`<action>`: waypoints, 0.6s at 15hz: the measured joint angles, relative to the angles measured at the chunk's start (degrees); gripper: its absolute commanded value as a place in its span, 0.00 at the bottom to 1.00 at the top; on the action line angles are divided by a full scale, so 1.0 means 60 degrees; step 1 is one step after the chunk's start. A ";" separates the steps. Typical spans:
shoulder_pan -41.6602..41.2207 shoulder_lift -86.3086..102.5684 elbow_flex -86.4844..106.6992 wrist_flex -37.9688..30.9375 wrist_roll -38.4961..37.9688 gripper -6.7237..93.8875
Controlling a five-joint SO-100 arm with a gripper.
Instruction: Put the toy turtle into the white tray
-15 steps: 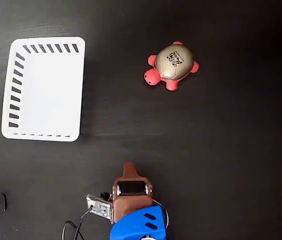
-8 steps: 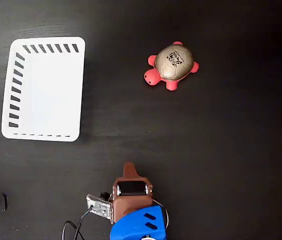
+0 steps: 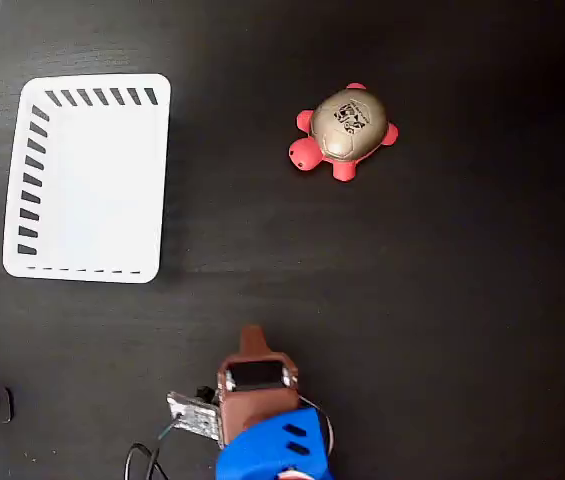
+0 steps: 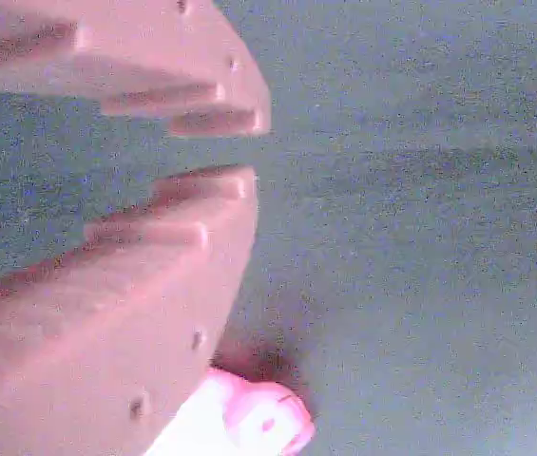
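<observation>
What we cannot see fully
The arm is cut by the bottom edge; in the wrist view the toy turtle is blurred, mostly hidden behind the gripper.

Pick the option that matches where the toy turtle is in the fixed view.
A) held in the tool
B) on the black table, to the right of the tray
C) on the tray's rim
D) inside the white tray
B: the toy turtle sits on the bare black table, well right of the empty white tray, and far from the tool.
</observation>
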 measured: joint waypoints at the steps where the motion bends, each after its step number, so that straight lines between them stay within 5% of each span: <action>1: -0.0015 -0.0688 -0.0117 -0.0264 0.0029 0.07; 9: 0.1392 -0.7573 -0.4556 -0.2153 -0.0791 0.07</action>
